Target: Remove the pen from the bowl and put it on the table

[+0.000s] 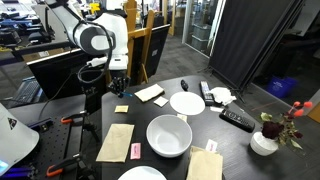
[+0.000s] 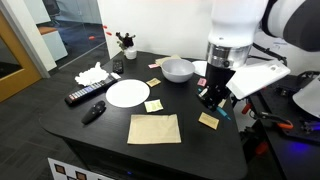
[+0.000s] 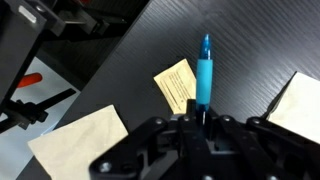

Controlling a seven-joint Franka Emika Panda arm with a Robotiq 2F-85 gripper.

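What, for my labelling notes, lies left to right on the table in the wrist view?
cream paper napkin → yellow note → light-blue pen, held by the claw → cream paper sheet

Both exterior views look down across the table (image 1: 205, 126) from opposite sides (sharing the bowl (image 1: 169, 135)); the wrist view looks close down at it.

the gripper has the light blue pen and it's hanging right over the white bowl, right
Not over the bowl. The gripper does hold the light-blue pen, but the wrist view shows it above the dark table, beside a yellow note; the bowl sits apart in an exterior view.
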